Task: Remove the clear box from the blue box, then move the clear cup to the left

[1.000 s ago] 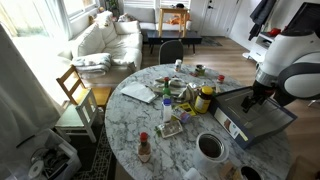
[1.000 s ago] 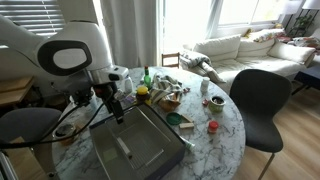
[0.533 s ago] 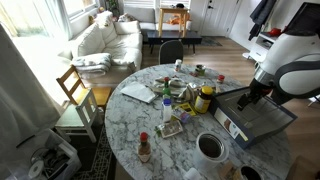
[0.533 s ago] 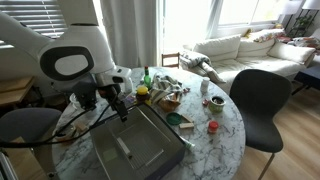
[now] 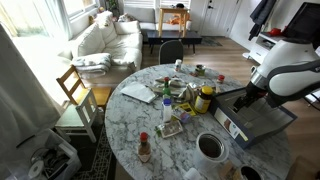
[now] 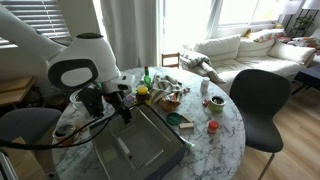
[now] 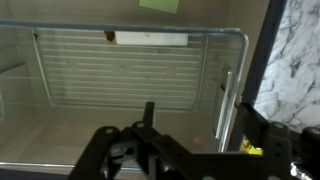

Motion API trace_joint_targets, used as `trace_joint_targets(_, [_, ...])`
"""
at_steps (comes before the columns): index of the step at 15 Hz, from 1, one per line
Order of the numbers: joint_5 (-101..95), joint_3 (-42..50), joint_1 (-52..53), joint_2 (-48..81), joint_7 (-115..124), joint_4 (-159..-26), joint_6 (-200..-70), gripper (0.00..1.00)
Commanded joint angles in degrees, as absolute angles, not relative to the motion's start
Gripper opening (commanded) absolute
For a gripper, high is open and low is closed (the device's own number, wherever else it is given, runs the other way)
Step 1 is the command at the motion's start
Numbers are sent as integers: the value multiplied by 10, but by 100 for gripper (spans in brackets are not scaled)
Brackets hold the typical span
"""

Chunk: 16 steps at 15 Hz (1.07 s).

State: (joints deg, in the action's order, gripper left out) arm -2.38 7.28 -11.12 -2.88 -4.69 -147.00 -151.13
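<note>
The blue box [image 5: 258, 120] [image 6: 140, 148] lies on the marble table's edge, in both exterior views. A pale flat clear box [image 6: 123, 150] rests on its dark floor, and in the wrist view the clear box [image 7: 150, 39] fills most of the blue box [image 7: 120, 80]. My gripper [image 5: 248, 99] [image 6: 125, 110] hangs just above the box's near end, open with nothing between its fingers [image 7: 148, 118]. In the wrist view the gripper [image 7: 200, 125] straddles the box's side wall. The clear cup [image 5: 210, 147] [image 6: 65, 128] stands on the table beside the box.
A yellow-lidded jar [image 5: 204, 98] [image 6: 142, 92] and a clutter of packets and small items fill the table's middle. A red-capped bottle [image 5: 144, 148] stands near the table's edge. A dark chair [image 6: 262, 100] is drawn up to the round marble table [image 5: 130, 120].
The arm has dropped and shifted a little, bringing the gripper closer over the blue box. The clear box and cup have not moved.
</note>
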Motion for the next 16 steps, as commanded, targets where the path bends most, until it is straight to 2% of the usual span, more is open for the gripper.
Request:
trace_joint_targets(1, [26, 83, -99, -10, -94, -1468, -1527, 54])
trace_joint_targets(4, [48, 81, -97, -4, -117, -1466, -1521, 30])
trace_joint_targets(8, [62, 80, -95, 1, -133, -1464, -1519, 1])
trace_joint_targets(16, [21, 78, -94, -32, -90, -1469, -1503, 1])
